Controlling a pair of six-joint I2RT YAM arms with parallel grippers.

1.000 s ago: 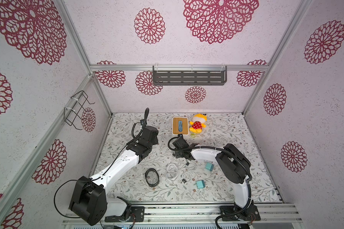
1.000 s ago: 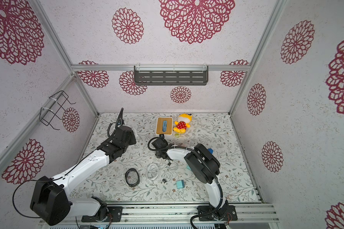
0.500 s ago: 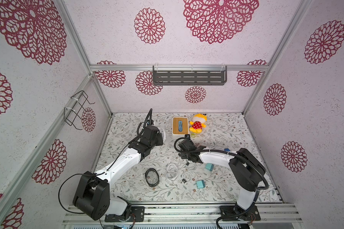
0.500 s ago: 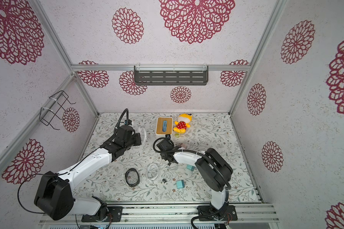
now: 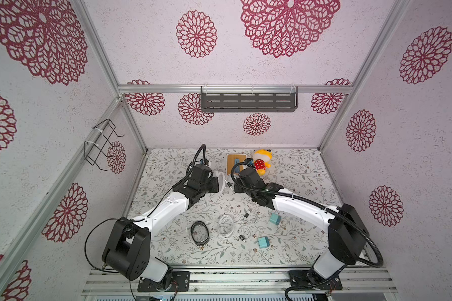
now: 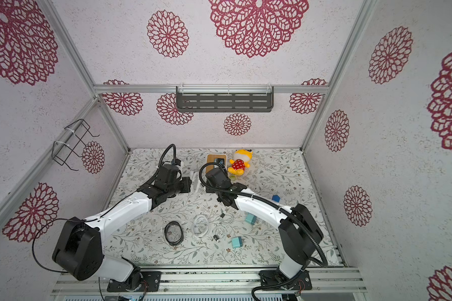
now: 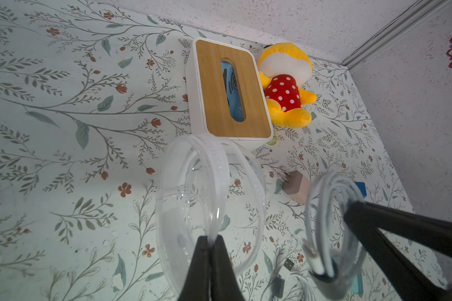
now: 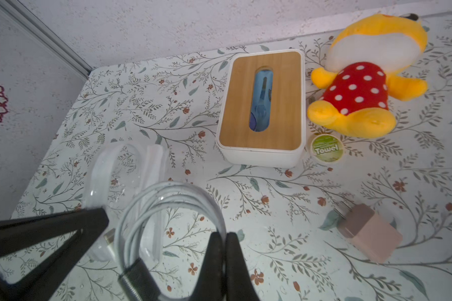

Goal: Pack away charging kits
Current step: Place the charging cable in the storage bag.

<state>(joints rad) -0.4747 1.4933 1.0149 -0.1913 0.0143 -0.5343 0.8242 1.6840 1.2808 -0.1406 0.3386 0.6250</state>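
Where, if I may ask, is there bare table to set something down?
Bare: left of the white wooden-lidded box and right of the yellow plush toy. Crowded: front centre, among white cable coils and teal cube adapters.

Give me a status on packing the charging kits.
Done: nothing looks packed; the clear pouch looks empty. In hand: left gripper shut on that pouch, right gripper shut on a coiled white cable beside it. Left: the pink adapter, two teal adapters and two more coiled cables lie loose on the table.
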